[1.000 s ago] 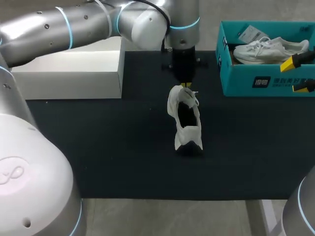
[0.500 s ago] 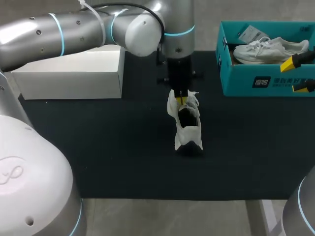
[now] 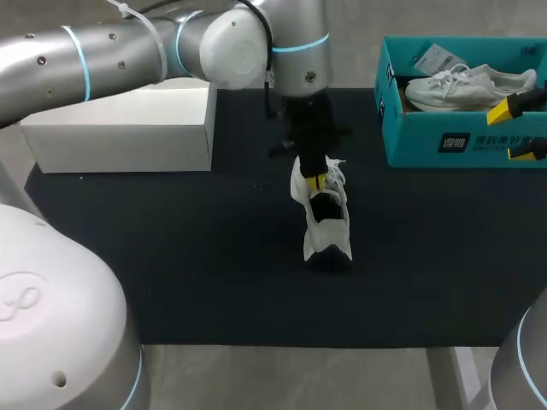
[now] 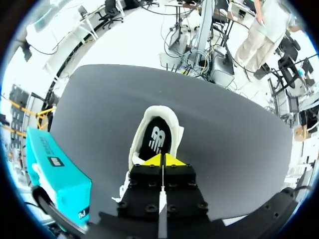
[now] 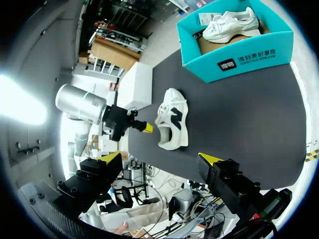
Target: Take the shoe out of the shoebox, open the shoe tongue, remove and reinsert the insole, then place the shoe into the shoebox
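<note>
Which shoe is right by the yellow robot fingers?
The shoe on the black mat: the left gripper is at its opening. The other shoe lies in the teal box, away from it.

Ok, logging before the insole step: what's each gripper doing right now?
Left gripper: jaws closed, nothing visibly held, at the white sneaker's opening.
Right gripper: jaws open, empty.
</note>
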{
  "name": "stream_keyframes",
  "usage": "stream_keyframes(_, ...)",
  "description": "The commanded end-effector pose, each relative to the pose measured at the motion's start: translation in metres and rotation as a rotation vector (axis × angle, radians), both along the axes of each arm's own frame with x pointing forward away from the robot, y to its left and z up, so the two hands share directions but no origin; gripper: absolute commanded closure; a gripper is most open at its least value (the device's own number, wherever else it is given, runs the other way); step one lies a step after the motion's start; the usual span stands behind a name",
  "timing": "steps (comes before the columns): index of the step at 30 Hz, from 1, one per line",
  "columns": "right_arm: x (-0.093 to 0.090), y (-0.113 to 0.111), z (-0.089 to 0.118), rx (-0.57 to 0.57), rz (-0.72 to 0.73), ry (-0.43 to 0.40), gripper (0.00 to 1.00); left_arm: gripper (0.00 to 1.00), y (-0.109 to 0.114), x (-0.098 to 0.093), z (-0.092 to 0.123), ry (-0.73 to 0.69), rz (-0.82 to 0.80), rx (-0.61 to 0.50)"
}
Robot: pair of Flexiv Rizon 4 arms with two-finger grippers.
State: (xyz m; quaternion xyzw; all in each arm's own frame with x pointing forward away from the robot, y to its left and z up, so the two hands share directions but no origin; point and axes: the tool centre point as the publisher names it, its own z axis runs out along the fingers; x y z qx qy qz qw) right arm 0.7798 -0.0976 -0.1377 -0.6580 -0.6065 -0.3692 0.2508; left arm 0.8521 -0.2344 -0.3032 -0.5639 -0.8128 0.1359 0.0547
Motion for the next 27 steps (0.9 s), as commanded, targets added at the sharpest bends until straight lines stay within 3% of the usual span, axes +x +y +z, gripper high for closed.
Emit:
stream_keyframes(1,0.000,0.000,0.000,-0.002,-0.002,0.001,0.00,1.00,0.002,-0.005,0.009,-0.001,0.133,0.054)
stream_keyframes(17,0.000,0.000,0.000,-0.002,-0.002,0.001,0.00,1.00,0.002,-0.005,0.009,-0.001,0.133,0.054)
stream_keyframes(21,0.000,0.000,0.000,-0.002,-0.002,0.001,0.00,1.00,0.003,-0.024,0.013,-0.125,0.262,0.108)
stream_keyframes(23,0.000,0.000,0.000,-0.002,-0.002,0.001,0.00,1.00,0.005,-0.031,0.018,-0.190,0.382,0.164)
stream_keyframes(24,0.000,0.000,0.000,-0.002,-0.002,0.001,0.00,1.00,0.008,-0.035,0.022,-0.178,0.442,0.108)
stream_keyframes(27,0.000,0.000,0.000,-0.002,-0.002,0.001,0.00,1.00,0.008,-0.043,0.026,-0.287,0.648,0.192)
